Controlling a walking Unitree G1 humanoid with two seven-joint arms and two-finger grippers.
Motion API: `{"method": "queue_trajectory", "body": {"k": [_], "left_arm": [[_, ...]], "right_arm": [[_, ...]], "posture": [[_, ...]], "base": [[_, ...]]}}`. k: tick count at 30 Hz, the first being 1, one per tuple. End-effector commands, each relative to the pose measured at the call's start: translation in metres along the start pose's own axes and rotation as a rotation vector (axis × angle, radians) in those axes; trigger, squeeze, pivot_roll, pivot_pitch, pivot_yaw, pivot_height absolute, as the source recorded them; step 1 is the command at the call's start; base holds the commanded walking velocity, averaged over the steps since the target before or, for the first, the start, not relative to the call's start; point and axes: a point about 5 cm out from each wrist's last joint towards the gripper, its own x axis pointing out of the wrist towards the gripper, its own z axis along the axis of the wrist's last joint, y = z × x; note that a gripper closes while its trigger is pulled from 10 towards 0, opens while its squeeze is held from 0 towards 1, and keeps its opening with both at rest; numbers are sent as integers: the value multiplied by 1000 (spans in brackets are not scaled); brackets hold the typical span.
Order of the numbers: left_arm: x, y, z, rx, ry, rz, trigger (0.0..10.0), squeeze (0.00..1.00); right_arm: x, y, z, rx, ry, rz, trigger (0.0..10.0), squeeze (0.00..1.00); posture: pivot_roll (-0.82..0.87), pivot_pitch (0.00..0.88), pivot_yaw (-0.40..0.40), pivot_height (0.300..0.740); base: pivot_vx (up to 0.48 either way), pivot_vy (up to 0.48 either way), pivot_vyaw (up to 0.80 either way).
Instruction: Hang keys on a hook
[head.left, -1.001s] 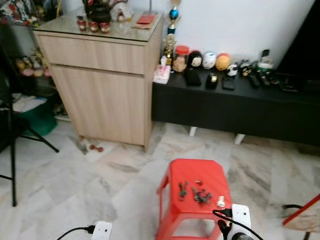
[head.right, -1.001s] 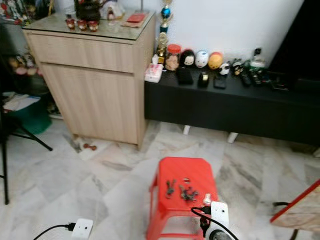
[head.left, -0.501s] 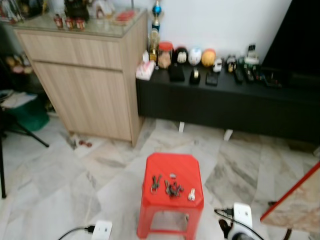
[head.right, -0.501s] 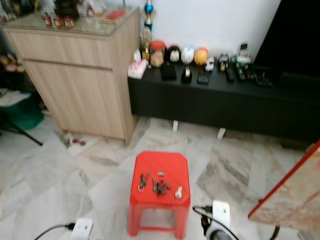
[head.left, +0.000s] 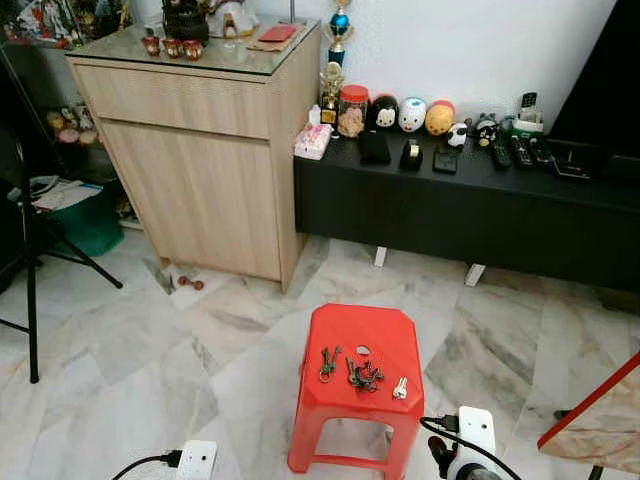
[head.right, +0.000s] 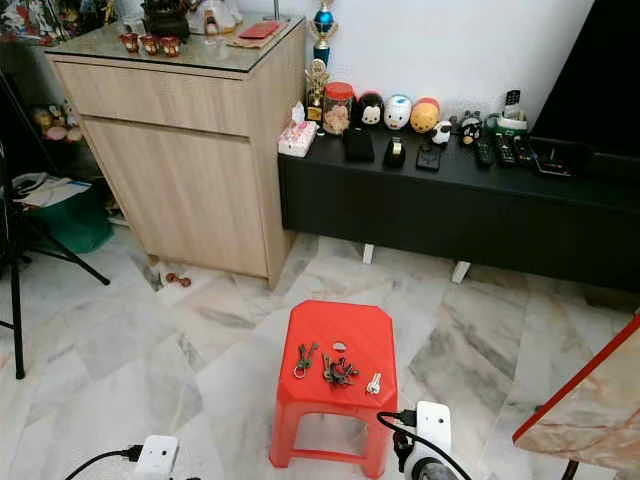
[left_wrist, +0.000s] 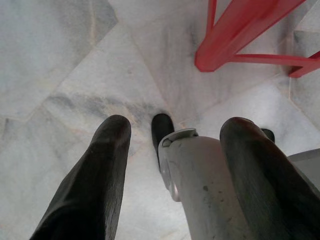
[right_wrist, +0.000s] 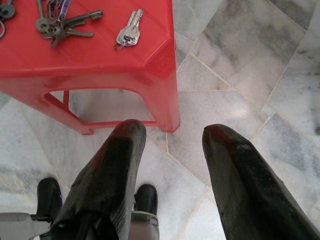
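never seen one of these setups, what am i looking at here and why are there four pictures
This is a walking humanoid robot with two arms, each ending in a gripper of two long black fingers. Two pictures come from the two eyes of its head camera and show one room. The other two come from cameras on its wrists, looking along the fingers.

In front of it stands a red plastic stool on the marble floor. Several bunches of keys lie on its seat, with a smaller silver pair off to one side.

The left gripper and right gripper both hang open well above the floor, holding nothing. Behind are a wooden cabinet and a low black bench with ornaments.
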Motion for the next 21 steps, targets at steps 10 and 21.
{"method": "queue_trajectory", "body": {"k": [10, 21], "left_arm": [[0, -1, 2, -29, -14, -15, 10000, 0], [0, -1, 3, -25, -11, -17, 10000, 0]], "right_arm": [[1, -2, 4, -1, -9, -12, 10000, 0], [1, -2, 5, 11, -9, -11, 10000, 0]], "posture": [[43, 0, -78, 740], [44, 0, -77, 740]], "base": [[234, 0, 315], [351, 0, 0]]}}
